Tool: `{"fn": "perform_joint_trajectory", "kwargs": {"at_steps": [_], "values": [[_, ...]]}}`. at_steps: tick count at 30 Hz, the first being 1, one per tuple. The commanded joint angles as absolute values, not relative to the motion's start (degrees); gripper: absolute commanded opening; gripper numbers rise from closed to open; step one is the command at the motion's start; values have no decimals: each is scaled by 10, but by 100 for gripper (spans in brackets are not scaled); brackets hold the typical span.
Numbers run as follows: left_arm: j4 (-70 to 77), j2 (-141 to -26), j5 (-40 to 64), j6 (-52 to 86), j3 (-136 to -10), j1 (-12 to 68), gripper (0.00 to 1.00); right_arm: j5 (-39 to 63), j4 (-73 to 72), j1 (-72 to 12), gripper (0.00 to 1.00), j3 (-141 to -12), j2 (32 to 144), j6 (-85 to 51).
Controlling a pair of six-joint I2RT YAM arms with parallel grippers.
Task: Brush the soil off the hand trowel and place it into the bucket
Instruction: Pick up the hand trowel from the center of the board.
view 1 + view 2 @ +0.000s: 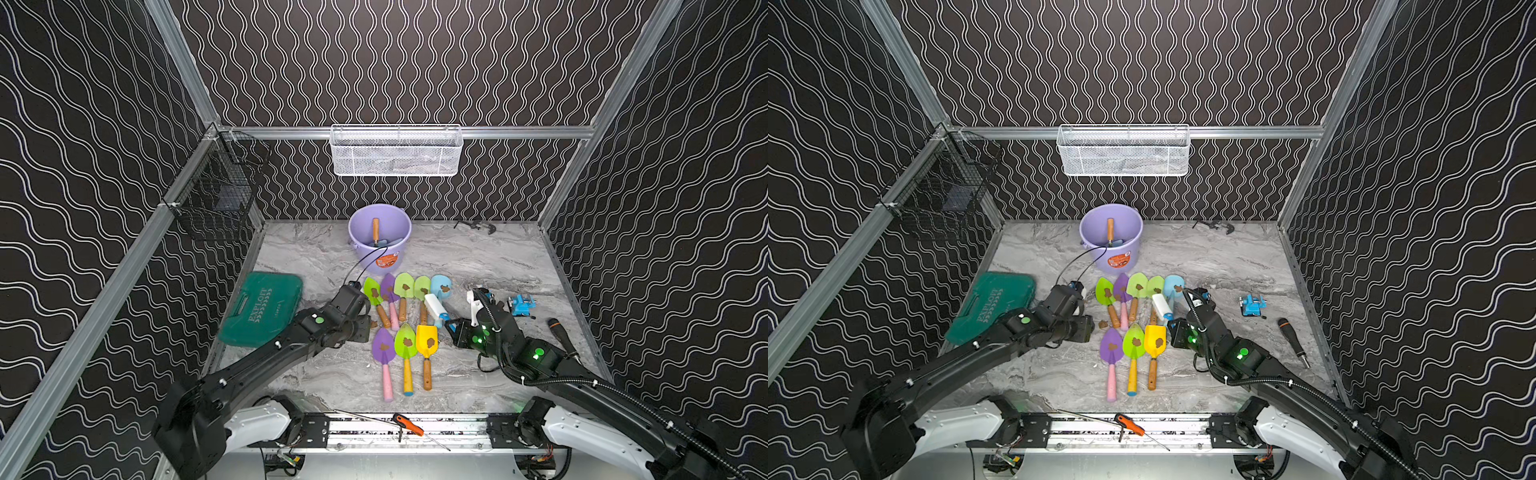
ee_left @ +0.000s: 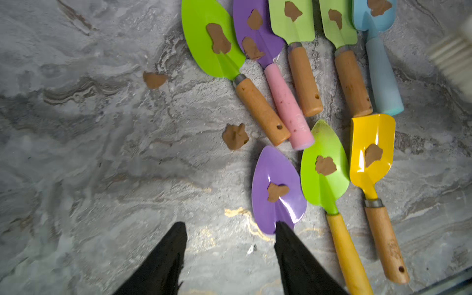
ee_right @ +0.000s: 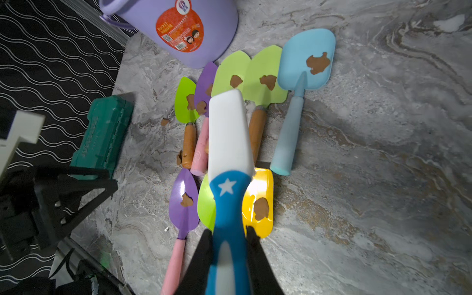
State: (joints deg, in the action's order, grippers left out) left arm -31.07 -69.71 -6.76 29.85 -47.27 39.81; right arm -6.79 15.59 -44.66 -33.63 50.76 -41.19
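Several hand trowels lie in two rows on the marble table, each blade carrying a brown clump of soil [image 2: 325,165]. The front row holds a purple trowel [image 1: 383,349], a green one [image 1: 405,343] and a yellow one [image 1: 427,340]. Loose soil clumps [image 2: 235,136] lie beside them. The lavender bucket [image 1: 361,224] stands behind, with a wooden-handled trowel inside. My left gripper [image 2: 231,226] is open and empty, just left of the purple trowel [image 2: 278,189]. My right gripper [image 3: 229,231] is shut on a brush [image 3: 227,132] with a white head and blue handle, held above the trowels.
A green tool case [image 1: 259,309] lies at the left. A blue vise [image 1: 521,305] and a black-handled screwdriver [image 1: 561,338] lie at the right. A white mesh basket [image 1: 397,151] hangs on the back wall, a black wire basket [image 1: 216,195] on the left wall. An orange-handled tool [image 1: 409,424] rests on the front rail.
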Motion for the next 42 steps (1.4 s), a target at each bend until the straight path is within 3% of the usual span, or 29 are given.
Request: {"fn": "perform_joint_trajectory", "kwargs": {"at_steps": [1,26,42], "values": [[-250,-732,-59,322,-486,401,59,-72,135,-447,0,-338,515,-420],[-189,-978,-111,302,-594,401,54,-72,119,-447,0,-342,530,-406],[-211,-1024,-141,286,-609,400,43,-71,112,-447,0,-336,526,-408]]}}
